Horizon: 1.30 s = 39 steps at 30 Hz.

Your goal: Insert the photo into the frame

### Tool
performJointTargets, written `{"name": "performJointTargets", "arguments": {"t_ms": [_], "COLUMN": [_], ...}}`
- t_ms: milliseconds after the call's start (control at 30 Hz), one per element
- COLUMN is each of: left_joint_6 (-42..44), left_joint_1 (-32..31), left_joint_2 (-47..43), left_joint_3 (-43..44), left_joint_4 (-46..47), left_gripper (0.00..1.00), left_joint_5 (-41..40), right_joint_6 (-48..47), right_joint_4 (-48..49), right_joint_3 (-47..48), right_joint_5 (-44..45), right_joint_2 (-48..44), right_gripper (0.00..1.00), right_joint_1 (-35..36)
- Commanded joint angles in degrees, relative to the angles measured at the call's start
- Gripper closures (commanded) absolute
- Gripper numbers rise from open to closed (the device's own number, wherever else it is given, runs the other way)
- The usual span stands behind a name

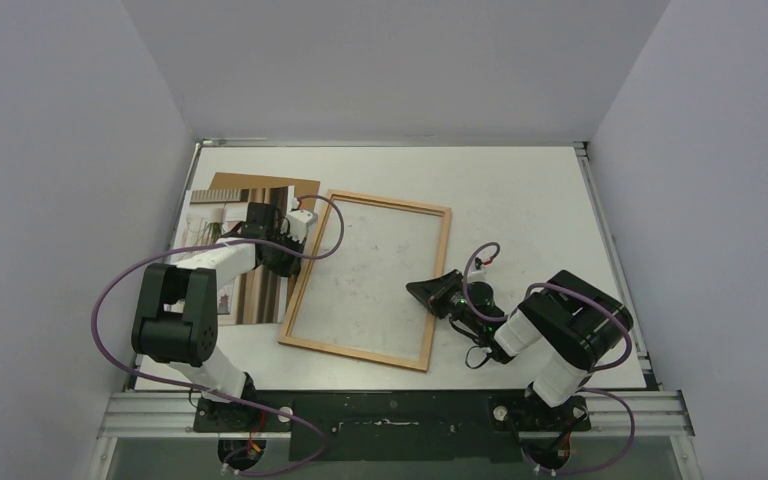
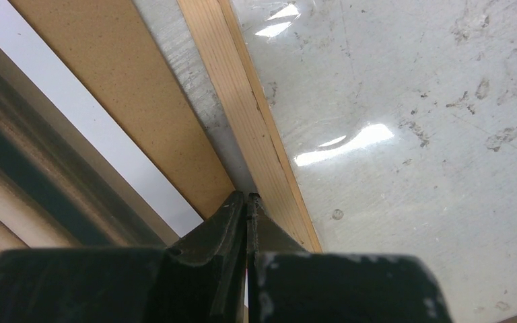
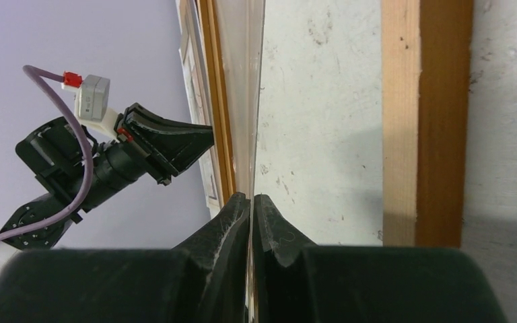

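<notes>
The frame [image 1: 355,352] lies flat mid-table, a narrow light-wood border around a clear pane [image 1: 370,270]. The photo [image 1: 255,300] lies face up to its left, striped, partly under my left arm, on a brown backing board [image 1: 260,183]. My left gripper [image 1: 295,260] is shut with nothing in it; its tips [image 2: 248,197] sit in the gap between the board [image 2: 128,87] and the frame's left rail [image 2: 242,101]. My right gripper [image 1: 417,288] is turned on its side at the right rail [image 3: 421,121], shut [image 3: 251,197] on the thin pane's edge [image 3: 242,101].
Grey walls enclose the table on the left, back and right. A metal rail with both arm bases [image 1: 390,412] runs along the near edge. The left arm's purple cable [image 1: 330,230] loops over the frame's upper left corner.
</notes>
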Motion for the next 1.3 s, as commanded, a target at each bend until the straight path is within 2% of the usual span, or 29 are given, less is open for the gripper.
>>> {"name": "performJointTargets", "arguments": {"t_ms": [0,267,433,567,967,1267], "left_joint_6": [-0.69,-0.78,-0.77,-0.77,-0.77,-0.96], "left_joint_1": [-0.86,-1.13,-1.29,-1.31,-1.37,-1.4], "left_joint_2": [-2.05,-1.98,-1.95,-2.02,-2.06,-2.3], "left_joint_3": [0.66,0.89,0.94,1.0,1.1,1.02], "left_joint_4": [0.26,0.18,0.18,0.09,0.07,-0.07], "left_gripper": [1.0,1.0,1.0,1.0,1.0,1.0], "left_joint_5": [2.83,2.93,2.83,2.73,2.92,3.13], "right_joint_6": [0.94,1.85,5.35,5.09,0.8,-9.56], "right_joint_4": [7.29,10.69,20.87,21.35,12.19,-10.04], "right_joint_3": [0.09,-0.1,-0.08,0.72,1.69,5.25], "right_joint_5": [-1.5,-1.48,-2.53,-2.97,-2.99,0.3], "right_joint_2": [-1.95,-3.75,0.04,1.9,0.32,-9.73], "right_gripper": [0.95,0.95,0.95,0.95,0.95,0.95], "right_joint_1": [0.5,-0.1,-0.51,-0.32,-0.25,-0.15]}}
